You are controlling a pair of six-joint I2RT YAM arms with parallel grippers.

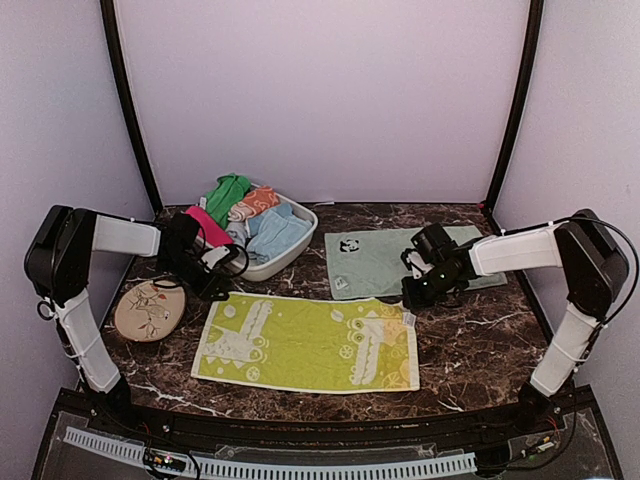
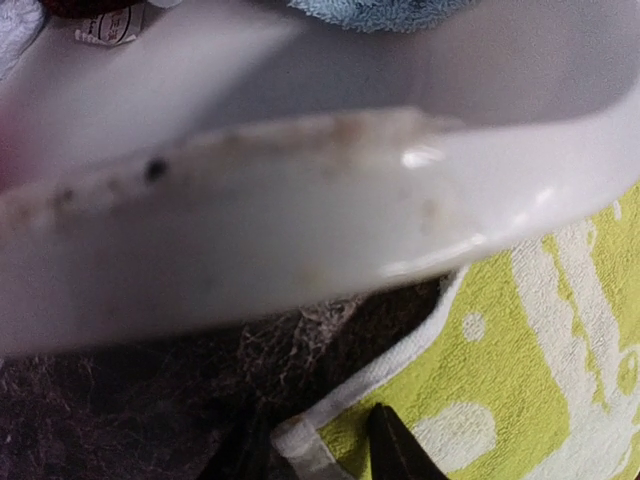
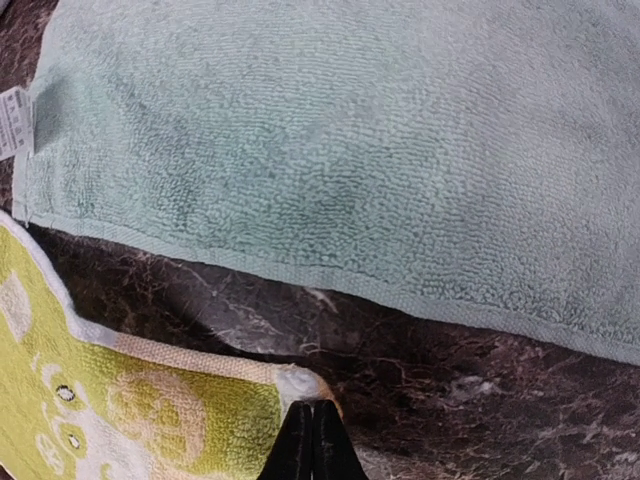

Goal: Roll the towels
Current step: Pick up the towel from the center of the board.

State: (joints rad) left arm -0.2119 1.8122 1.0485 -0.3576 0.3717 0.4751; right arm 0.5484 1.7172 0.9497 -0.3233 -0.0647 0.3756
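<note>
Left gripper (image 2: 320,448) and right gripper (image 3: 312,435) tipped down at towel (image 1: 310,345) corners

Open marble (image 1: 480,340) right of yellow-lime towel (image 1: 310,345) and along near edge. Far-left corner crowded by white basket (image 1: 290,252), round plate (image 1: 147,308) further left. Narrow bare strip before mint towel (image 1: 375,262).
</note>
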